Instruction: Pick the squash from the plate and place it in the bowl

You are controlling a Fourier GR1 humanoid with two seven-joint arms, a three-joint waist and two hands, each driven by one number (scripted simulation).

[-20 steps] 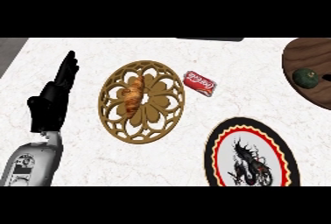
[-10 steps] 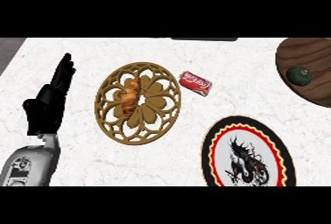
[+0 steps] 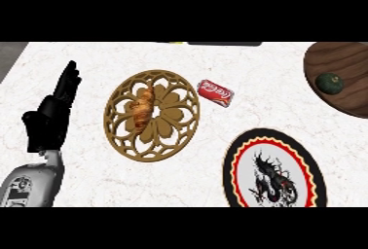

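Left hand (image 3: 52, 116) sits at the 9 o'clock side of the view, fingers (image 3: 68, 80) straight and close together, pointing up toward 12 o'clock, thumb out to the side, holding nothing. It is apart from everything on the counter, resting open near the left edge. Grey forearm (image 3: 28, 185) runs down from it to about 7 o'clock. Right hand does not show.

Just to the 3 o'clock side of the hand, near but not touching, lies a gold openwork trivet-like plate (image 3: 152, 114) with a flower-shaped cutout pattern. On it, left of its middle, lies a croissant (image 3: 141, 108), brown, long axis running roughly 12 to 6 o'clock.

At the 2 o'clock side of that plate, just beside its rim, a red soda can (image 3: 215, 92) lies on its side on the white marble counter (image 3: 86, 53).

The squash (image 3: 331, 82), dark green and round, is at the 2 o'clock corner of the view, sitting on a dark wooden plate (image 3: 352, 58) cut off by the right edge. Well apart from the left hand.

At 5 o'clock, a round dish (image 3: 246, 155) with black rim, red and yellow scalloped ring, and a black dragon figure (image 3: 271, 182) on its white middle; cannot tell how deep it is. Bottom cut off.
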